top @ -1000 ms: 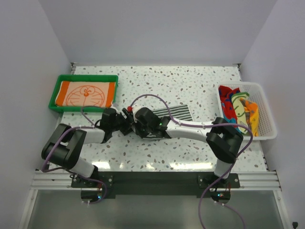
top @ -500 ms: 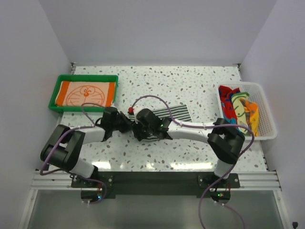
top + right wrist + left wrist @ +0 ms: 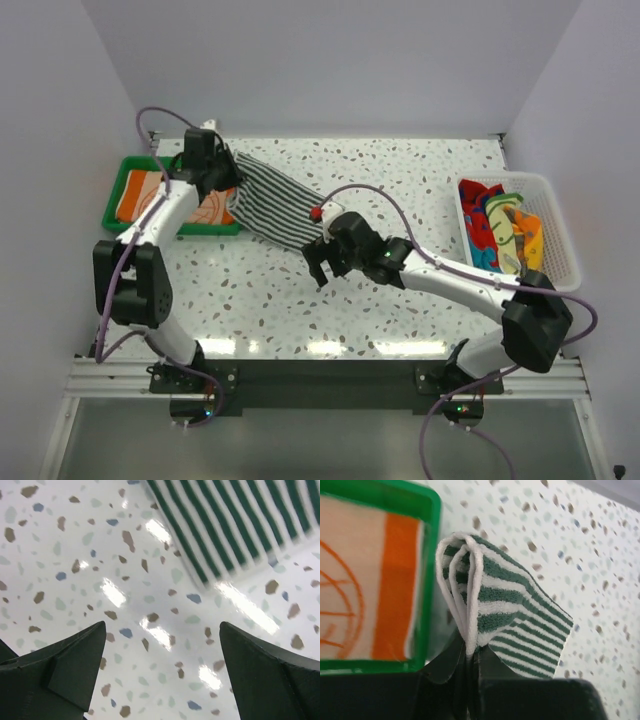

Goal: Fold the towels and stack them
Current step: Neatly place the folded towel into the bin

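- The green-and-white striped towel (image 3: 275, 205), lying mid-worktop (image 3: 400, 170) a second ago, now trails from beside the green tray (image 3: 170, 231), its folded edge pinched by the left end effector (image 3: 468, 660).
- The right end effector (image 3: 322, 265) has released, jaws spread.
- Stacking on the orange cartoon towel (image 3: 140, 195) likely follows.
- One tray and one white mesh basket (image 3: 562, 232), which holds roughly three bunched towels (image 3: 500, 225).
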### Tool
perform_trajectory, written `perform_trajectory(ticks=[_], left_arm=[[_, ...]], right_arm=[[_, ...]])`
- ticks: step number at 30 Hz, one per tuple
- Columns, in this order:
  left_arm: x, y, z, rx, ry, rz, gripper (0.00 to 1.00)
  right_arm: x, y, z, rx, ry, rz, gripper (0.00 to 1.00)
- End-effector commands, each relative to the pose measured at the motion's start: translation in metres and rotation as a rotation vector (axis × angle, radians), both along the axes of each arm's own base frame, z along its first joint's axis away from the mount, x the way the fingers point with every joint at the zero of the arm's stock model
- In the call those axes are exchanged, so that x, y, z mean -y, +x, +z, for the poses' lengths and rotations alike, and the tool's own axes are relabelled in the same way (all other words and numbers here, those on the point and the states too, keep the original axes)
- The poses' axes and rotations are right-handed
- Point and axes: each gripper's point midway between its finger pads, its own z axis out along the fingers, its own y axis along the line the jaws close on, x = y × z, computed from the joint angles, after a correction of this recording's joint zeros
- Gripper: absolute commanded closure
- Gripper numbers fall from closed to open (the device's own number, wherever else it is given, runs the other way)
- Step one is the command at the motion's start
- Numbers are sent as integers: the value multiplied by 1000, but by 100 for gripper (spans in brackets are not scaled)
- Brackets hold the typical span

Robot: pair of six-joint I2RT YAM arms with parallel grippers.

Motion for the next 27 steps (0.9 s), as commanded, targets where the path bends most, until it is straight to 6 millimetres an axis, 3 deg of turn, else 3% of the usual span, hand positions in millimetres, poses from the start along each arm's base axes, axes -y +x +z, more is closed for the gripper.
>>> perform_trajectory(ticks=[1, 2, 3, 4, 5, 6, 7, 8, 10, 11, 13, 18, 27], left_arm=[[-64, 7, -9, -130, 266, -13, 100], [-75, 24, 15, -87, 301, 2, 100], [-96, 30, 17, -101, 366, 28, 100], [-105, 31, 4, -158, 394, 21, 100], [-113, 45, 24, -120, 413, 39, 100], [-131, 48, 27, -130, 451, 58, 100], [-138, 49, 16, -178, 469, 51, 100], [-146, 60, 32, -143, 499, 56, 100], [-163, 64, 20, -189, 542, 54, 100], [-167, 71, 30, -171, 562, 55, 100], [-182, 72, 17, -218, 611, 40, 100], [-214, 71, 10, -231, 637, -20, 100], [-246, 57, 19, -210, 654, -104, 100]], right_arm=[[35, -8, -1, 13, -94, -8, 1], [39, -9, -2, 11, -102, -13, 1], [42, -10, 0, 16, -103, -15, 1], [47, -12, -4, 5, -118, -18, 1], [49, -13, -5, 3, -122, -21, 1], [50, -13, -7, -1, -125, -23, 1], [52, -14, -10, -12, -129, -27, 1], [52, -15, -12, -21, -134, -26, 1], [52, -14, -16, -36, -143, -27, 1], [53, -14, -18, -41, -149, -28, 1], [53, -12, -23, -53, -167, -30, 1], [50, -10, -30, -88, -196, -27, 1], [42, 0, -35, -126, -267, -18, 1]])
